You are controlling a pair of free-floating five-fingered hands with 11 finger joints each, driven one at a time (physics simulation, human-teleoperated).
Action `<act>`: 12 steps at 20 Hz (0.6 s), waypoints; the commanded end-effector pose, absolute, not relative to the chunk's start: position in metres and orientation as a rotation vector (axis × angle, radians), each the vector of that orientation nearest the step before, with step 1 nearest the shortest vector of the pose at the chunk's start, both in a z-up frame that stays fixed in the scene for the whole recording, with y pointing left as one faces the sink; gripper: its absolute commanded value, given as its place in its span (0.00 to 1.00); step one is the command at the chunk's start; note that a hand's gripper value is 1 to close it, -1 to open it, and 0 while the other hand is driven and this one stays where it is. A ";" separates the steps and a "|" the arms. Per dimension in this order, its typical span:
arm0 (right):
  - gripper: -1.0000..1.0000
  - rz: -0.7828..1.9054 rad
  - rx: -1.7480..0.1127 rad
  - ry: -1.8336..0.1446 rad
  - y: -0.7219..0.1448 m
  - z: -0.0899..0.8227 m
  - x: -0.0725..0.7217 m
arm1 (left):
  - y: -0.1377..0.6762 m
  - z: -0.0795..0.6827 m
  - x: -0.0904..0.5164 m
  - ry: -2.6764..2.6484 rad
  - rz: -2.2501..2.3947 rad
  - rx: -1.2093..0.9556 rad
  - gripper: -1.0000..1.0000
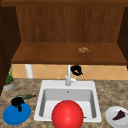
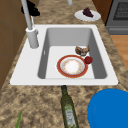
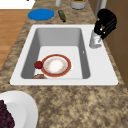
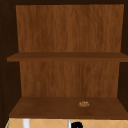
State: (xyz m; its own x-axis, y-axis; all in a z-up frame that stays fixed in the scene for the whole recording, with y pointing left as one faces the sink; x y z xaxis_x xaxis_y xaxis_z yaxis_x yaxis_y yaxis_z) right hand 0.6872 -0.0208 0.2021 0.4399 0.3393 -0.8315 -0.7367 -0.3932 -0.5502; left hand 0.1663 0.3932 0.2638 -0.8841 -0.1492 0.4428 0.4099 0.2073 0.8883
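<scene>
1. I see the right hand (image 1: pixel 76 70) at the back of the sink (image 1: pixel 42 86), just right of the faucet (image 1: pixel 68 75) and beside its upright spout.
2. In the right side view its fingers (image 3: pixel 100 26) curl downward over the faucet base (image 3: pixel 95 41), but do not touch it.
3. The faucet's long axis stands vertical, so it lies directly left of and below this hand, with the spout rising past it.
4. My left hand (image 1: pixel 17 102) hangs well apart, over the blue plate (image 1: pixel 16 114) on the surface at the sink's left, fingers curled down and holding nothing.
5. The right hand is far nearer the faucet.
6. In the basin lie a red-rimmed plate (image 2: pixel 72 66), a small red fruit (image 2: pixel 88 60) and a brown piece (image 2: pixel 82 50).
7. A bottle (image 2: pixel 68 110) lies near the blue plate; a white plate (image 1: pixel 111 115) sits on the right.
</scene>
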 end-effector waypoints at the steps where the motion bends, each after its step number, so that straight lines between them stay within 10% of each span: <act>1: 1.00 1.204 -1.669 0.416 0.001 0.206 0.687 | 0.393 0.264 0.166 -2.053 -1.720 -0.242 0.50; 9: 1.00 1.149 -1.638 0.469 -0.020 0.194 0.686 | 0.393 0.264 0.166 -2.053 -1.720 -0.242 0.50; 10: 0.00 1.181 -1.560 0.431 -0.025 0.196 0.693 | 0.393 0.264 0.166 -2.053 -1.720 -0.242 0.50; 12: 0.00 1.219 -1.528 0.400 -0.018 0.197 0.692 | 0.393 0.264 0.166 -2.053 -1.720 -0.242 0.50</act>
